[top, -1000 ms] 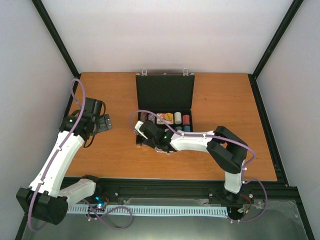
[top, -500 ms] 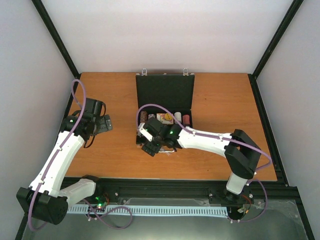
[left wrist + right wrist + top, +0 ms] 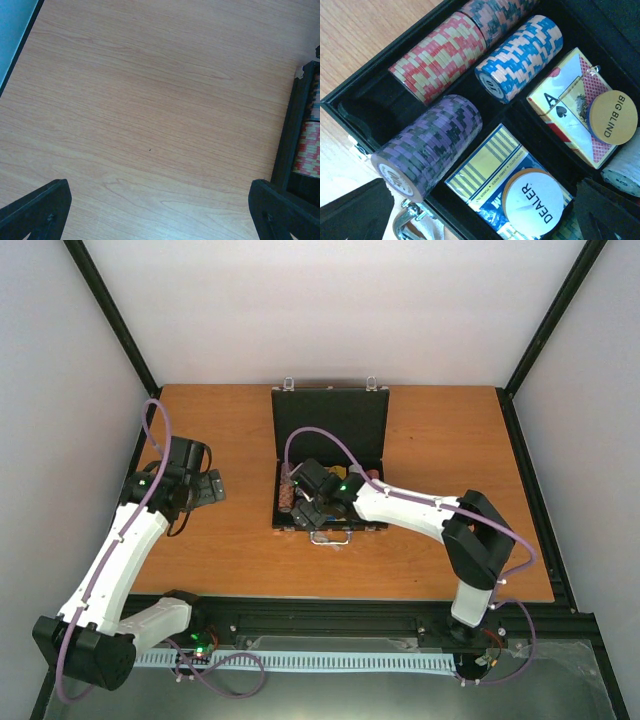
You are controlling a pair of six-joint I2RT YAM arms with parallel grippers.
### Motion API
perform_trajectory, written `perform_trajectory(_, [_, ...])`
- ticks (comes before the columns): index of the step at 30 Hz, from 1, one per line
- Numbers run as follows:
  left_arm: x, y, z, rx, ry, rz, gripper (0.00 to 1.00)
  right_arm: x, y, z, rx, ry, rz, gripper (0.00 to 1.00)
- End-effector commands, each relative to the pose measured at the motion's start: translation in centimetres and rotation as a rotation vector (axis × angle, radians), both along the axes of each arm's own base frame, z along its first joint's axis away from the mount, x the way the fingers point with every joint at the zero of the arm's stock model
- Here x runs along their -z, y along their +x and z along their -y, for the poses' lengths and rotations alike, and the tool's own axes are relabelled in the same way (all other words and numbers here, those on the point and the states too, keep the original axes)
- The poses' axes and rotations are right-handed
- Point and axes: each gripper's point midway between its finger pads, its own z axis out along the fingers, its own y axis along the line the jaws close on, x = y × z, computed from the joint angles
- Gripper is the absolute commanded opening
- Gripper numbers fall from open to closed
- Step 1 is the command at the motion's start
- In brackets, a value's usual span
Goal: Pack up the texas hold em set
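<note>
Bright even light, soft shadows; chip stacks (image 3: 520, 60) sharp, frame corners blurred.

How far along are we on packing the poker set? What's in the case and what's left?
Done: chip rolls, both card decks, the DEALER disc and BIG BLIND disc sit in the case. In hand: nothing; right gripper hovers open over them, left gripper open over the table. Left: the lid lies open, so close and latch it.
</note>
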Motion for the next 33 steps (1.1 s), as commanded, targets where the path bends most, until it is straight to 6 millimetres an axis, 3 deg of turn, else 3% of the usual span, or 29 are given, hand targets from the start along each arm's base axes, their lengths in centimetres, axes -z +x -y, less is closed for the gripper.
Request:
perform_trajectory(1, [-0.8, 0.2, -0.2, -0.016, -0.009, 0.041, 1.00, -0.3, -0.5, -0.2, -0.001, 0.022, -0.018, 1.00])
perform_trajectory(5, [-0.6, 0.2, -0.1, -0.018, -0.011, 0.038, 1.00, 0.0, -0.7, 0.2, -0.013, 0.013, -0.016, 1.00])
perform_trajectory(10, [-0.6, 0.3, -0.1, -0.021, -0.011, 0.033, 1.00, 2.0, -0.1, 0.6, 0.011, -0.049, -0.021, 1.00])
perform_trajectory(18, [-0.6, 0.3, -0.3, -0.022, -0.001, 0.032, 1.00, 3.7, 2.5, 0.8, 0.090, -0.108, 0.038, 1.00])
perform_trajectory(27, [-0.8, 0.3, -0.4, -0.019, 0.005, 0.035, 1.00, 1.8, 5.4, 0.1, 0.175, -0.068, 0.116, 1.00])
perform_trajectory(33, [-1.0, 0.3, -0.4, -0.019, 0.006, 0.038, 1.00, -0.2, 4.4, -0.5, 0.129, -0.005, 0.092, 1.00])
